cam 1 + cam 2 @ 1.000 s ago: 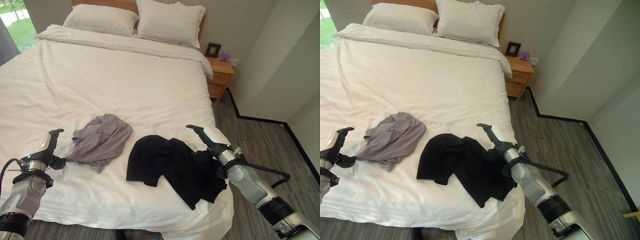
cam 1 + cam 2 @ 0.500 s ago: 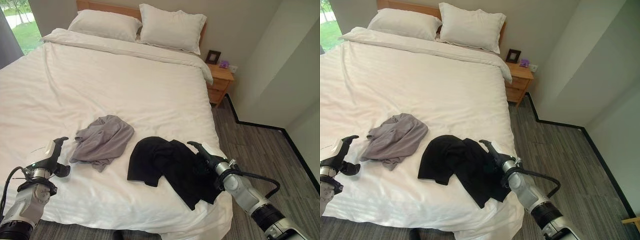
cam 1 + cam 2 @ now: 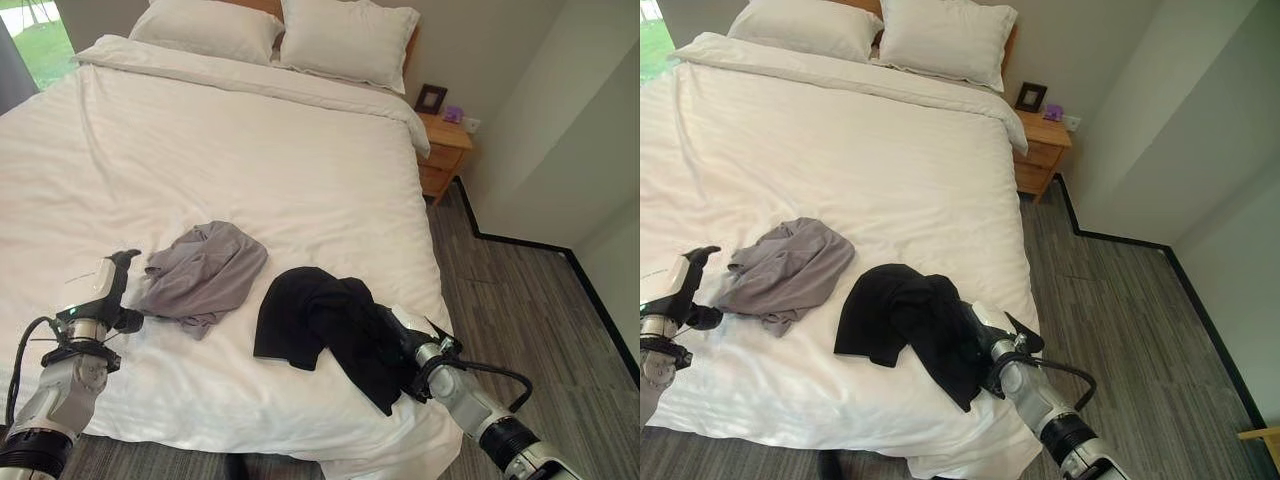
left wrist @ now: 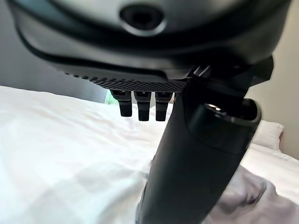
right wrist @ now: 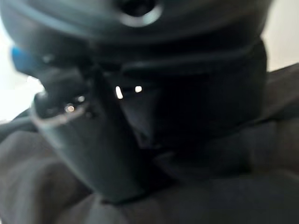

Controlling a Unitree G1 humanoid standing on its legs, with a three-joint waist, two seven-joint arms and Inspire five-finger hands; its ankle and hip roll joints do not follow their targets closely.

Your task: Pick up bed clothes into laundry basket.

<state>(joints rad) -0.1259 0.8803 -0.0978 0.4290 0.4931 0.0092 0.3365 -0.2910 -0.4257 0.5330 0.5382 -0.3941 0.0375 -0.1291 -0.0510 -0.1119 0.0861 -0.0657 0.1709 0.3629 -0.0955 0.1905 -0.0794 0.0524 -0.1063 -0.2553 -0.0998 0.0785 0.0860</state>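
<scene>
A crumpled grey garment [image 3: 200, 270] lies on the white bed [image 3: 250, 150], near its foot. To its right a black garment [image 3: 310, 315] is spread out, reaching the bed's right edge. My left hand [image 3: 100, 298] moves just above the duvet at the grey garment's left edge, thumb raised and fingers relaxed, holding nothing. The left wrist view shows the grey cloth [image 4: 247, 196] just past the thumb. My right hand [image 3: 418, 345] is pressed low into the black garment's right edge. In the right wrist view black cloth [image 5: 224, 186] surrounds it.
Two white pillows [image 3: 345, 40] lie at the headboard. A wooden nightstand [image 3: 445, 150] with a small picture frame [image 3: 428, 98] stands right of the bed. Grey wood floor [image 3: 520, 290] runs along the bed's right side up to the white wall.
The view has shifted a little. My right hand has dropped from a raised pose above the black garment's right edge down into the cloth. My left hand stays beside the grey garment.
</scene>
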